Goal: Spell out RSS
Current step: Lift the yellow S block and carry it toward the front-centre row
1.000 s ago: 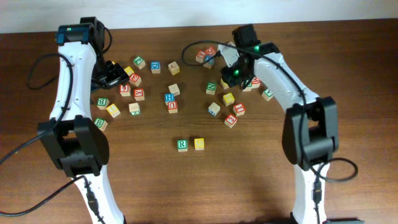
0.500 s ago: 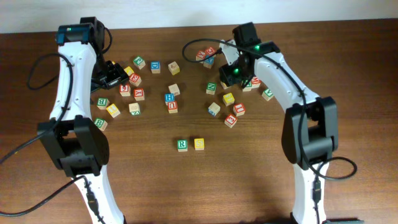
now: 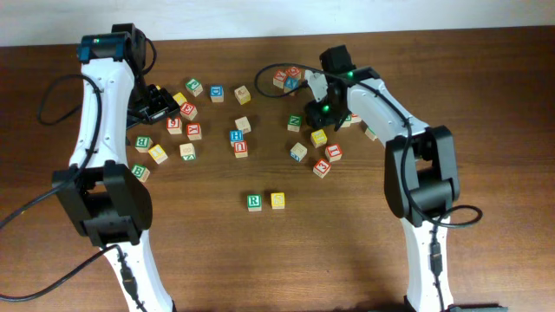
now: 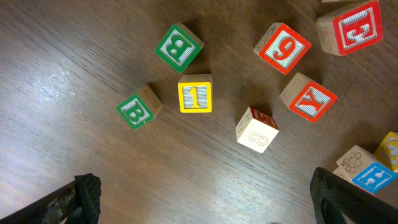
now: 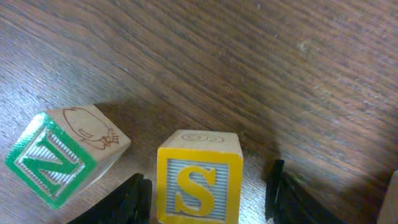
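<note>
The green R cube (image 3: 253,202) and a yellow S cube (image 3: 277,200) sit side by side at the table's front middle. A second yellow S cube (image 3: 319,137) lies among the right cluster. In the right wrist view this S cube (image 5: 199,185) stands upright between the fingers of my right gripper (image 5: 206,198), which is open with a gap on each side of the cube. In the overhead view the right gripper (image 3: 318,126) hangs just over that cube. My left gripper (image 3: 161,102) is open and empty above several cubes at the far left.
A green N cube (image 5: 53,158) lies just left of the straddled S cube. Two green B cubes (image 4: 179,48) (image 4: 138,109), a yellow 1 cube (image 4: 194,93) and red-lettered cubes (image 4: 308,98) lie below the left gripper. Several more cubes are scattered across the far middle (image 3: 236,139).
My right arm has lowered, bringing its gripper over the yellow S cube in the right cluster. The left arm and the R and S pair have not moved.
</note>
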`<state>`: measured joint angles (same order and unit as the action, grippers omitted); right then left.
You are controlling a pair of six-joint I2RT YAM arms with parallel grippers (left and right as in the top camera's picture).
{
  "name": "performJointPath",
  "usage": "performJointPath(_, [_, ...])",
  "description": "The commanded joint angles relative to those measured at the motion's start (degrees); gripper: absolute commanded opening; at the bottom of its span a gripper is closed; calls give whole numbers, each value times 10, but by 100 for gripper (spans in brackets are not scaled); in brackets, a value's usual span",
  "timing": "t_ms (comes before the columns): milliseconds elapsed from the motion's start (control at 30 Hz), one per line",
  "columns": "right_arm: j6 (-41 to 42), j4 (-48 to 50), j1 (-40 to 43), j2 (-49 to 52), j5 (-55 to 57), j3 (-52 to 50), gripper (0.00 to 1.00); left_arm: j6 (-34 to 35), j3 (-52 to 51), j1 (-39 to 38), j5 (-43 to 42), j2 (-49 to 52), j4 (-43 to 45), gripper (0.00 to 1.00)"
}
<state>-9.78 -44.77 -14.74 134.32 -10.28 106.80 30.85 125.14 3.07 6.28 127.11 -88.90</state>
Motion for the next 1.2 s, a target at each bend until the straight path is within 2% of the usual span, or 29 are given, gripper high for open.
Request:
performJointPath(0, [9,7,-6,9,7,-1,48,4,1,1,6,-13,-1,99])
performJointPath(200, [22,22,-7,9,7,0,47,4,1,1,6,-14,-1,99])
performJointPath(433, [33,21,-9,8,7,2,33,4,1,1,6,-13,-1,99])
performJointPath(667, [33,8,-34,3,54,15,33,4,1,1,6,-14,-1,99])
performJointPath(967, [41,-61,-51,-35,78,60,26,4,1,1,6,-13,-1,99])
performJointPath(1100, [43,-118,-52,-71,77,111,27,4,1,1,6,-14,-1,99])
performJointPath(1167, [45,-156,-52,-95,78,137,23,3,1,1,6,-13,-1,99])
